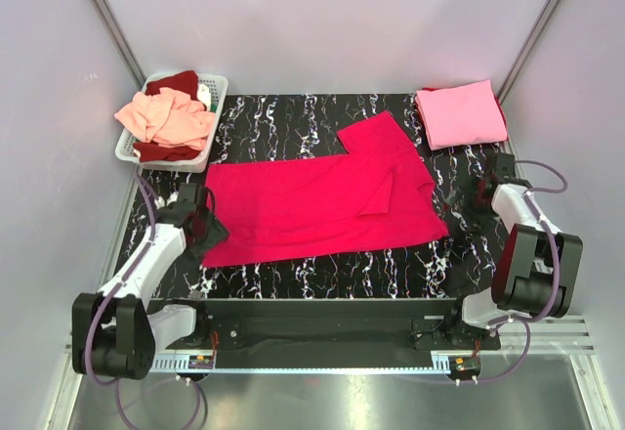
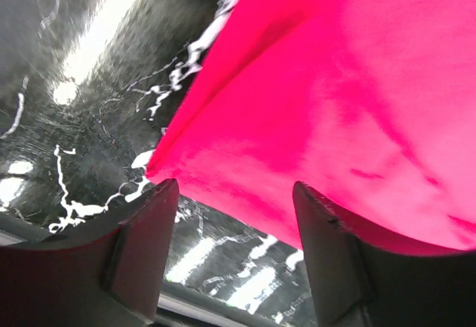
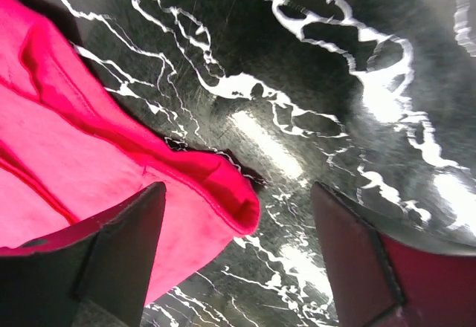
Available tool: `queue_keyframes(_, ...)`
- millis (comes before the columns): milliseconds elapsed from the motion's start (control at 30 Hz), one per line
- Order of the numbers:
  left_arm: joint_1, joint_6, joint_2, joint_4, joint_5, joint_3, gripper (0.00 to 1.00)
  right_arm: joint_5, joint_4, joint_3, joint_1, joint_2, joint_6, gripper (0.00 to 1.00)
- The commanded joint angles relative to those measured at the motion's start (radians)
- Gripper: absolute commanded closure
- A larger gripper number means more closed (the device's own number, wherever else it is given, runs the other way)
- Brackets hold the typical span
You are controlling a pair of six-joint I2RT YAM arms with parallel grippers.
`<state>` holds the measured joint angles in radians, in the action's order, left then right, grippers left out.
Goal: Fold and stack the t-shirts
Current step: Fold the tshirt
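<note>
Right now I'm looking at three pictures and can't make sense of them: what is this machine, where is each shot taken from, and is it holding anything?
It is two robot arms bolted at the near edge of a black marbled table. The overhead view looks down on both. The other two come from cameras on the wrists, so each shows its own dark fingers.

A crimson t-shirt lies spread out mid-table. A folded pink t-shirt sits at the far right. A white basket at the far left holds a peach t-shirt and a maroon one.

The left gripper and right gripper are both open at the crimson shirt's edges, holding nothing.
</note>
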<state>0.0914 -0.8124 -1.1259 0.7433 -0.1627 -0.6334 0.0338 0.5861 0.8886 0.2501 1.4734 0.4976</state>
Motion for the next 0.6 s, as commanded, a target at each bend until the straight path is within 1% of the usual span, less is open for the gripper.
queue_keyframes(0, -0.004, 0.045, 0.073, 0.057, 0.018, -0.107, 0.30, -0.092, 0.064, 0.081, 0.005, -0.073, -0.014, 0.13)
queue_keyframes(100, -0.004, 0.105, 0.083, 0.126, 0.038, -0.201, 0.26, -0.071, 0.095, 0.116, 0.005, -0.131, -0.014, 0.12)
queue_keyframes(133, -0.004, 0.129, 0.083, 0.157, 0.043, -0.259, 0.26, -0.045, 0.093, 0.124, 0.005, -0.159, -0.010, 0.12)
queue_keyframes(167, -0.004, 0.156, 0.080, 0.172, 0.043, -0.288, 0.25, 0.051, 0.083, 0.121, 0.005, -0.174, -0.013, 0.13)
queue_keyframes(233, -0.004, 0.246, 0.078, 0.208, 0.029, -0.362, 0.25, 0.161, 0.035, 0.102, -0.017, -0.211, -0.011, 0.13)
queue_keyframes(267, -0.004, 0.307, 0.080, 0.209, 0.025, -0.376, 0.24, 0.207, 0.021, 0.098, -0.043, -0.216, -0.001, 0.13)
queue_keyframes(300, -0.004, 0.340, 0.093, 0.205, 0.029, -0.380, 0.24, 0.203, 0.015, 0.099, -0.128, -0.216, 0.002, 0.14)
queue_keyframes(333, -0.004, 0.364, 0.103, 0.185, 0.034, -0.381, 0.24, 0.187, 0.008, 0.113, -0.173, -0.200, 0.005, 0.15)
queue_keyframes(367, -0.004, 0.402, 0.112, 0.177, 0.034, -0.370, 0.24, 0.177, -0.003, 0.118, -0.213, -0.185, 0.018, 0.17)
queue_keyframes(400, -0.002, 0.397, 0.133, 0.165, 0.013, -0.358, 0.24, 0.187, -0.021, 0.118, -0.280, -0.168, 0.027, 0.18)
queue_keyframes(433, -0.002, 0.394, 0.144, 0.151, 0.020, -0.341, 0.24, 0.201, -0.057, 0.118, -0.296, -0.127, 0.038, 0.24)
queue_keyframes(500, -0.002, 0.389, 0.179, 0.127, 0.038, -0.296, 0.24, 0.238, -0.086, 0.121, -0.319, -0.079, 0.067, 0.30)
queue_keyframes(567, -0.002, 0.389, 0.219, 0.123, -0.007, -0.299, 0.23, 0.233, -0.130, 0.142, -0.359, 0.005, 0.078, 0.38)
